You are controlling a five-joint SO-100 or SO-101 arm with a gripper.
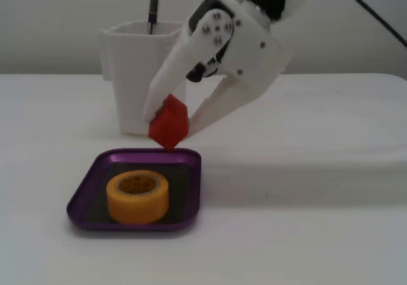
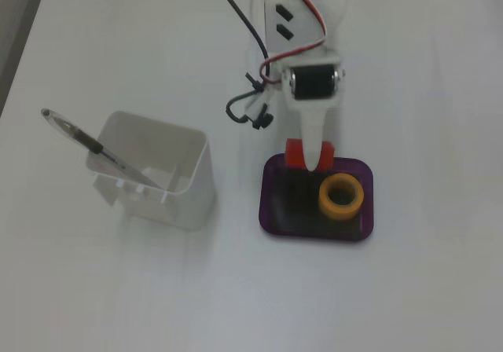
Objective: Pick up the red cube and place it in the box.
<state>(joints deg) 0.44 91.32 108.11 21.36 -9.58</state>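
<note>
My white gripper (image 1: 170, 127) is shut on the red cube (image 1: 168, 130) and holds it in the air, just above the far rim of the purple box (image 1: 86, 190). From above, the red cube (image 2: 294, 154) shows on both sides of the gripper (image 2: 311, 159) at the box's far edge (image 2: 271, 210). A yellow-orange tape roll (image 1: 137, 196) lies inside the box, also seen from above as a tape roll (image 2: 340, 195) on the right half of the dark floor.
A tall white square cup (image 1: 145, 75) with a pen (image 1: 152, 8) stands behind the box; from above the cup (image 2: 157, 171) is to the box's left. The arm's body and cables (image 2: 302, 30) reach in from the top edge.
</note>
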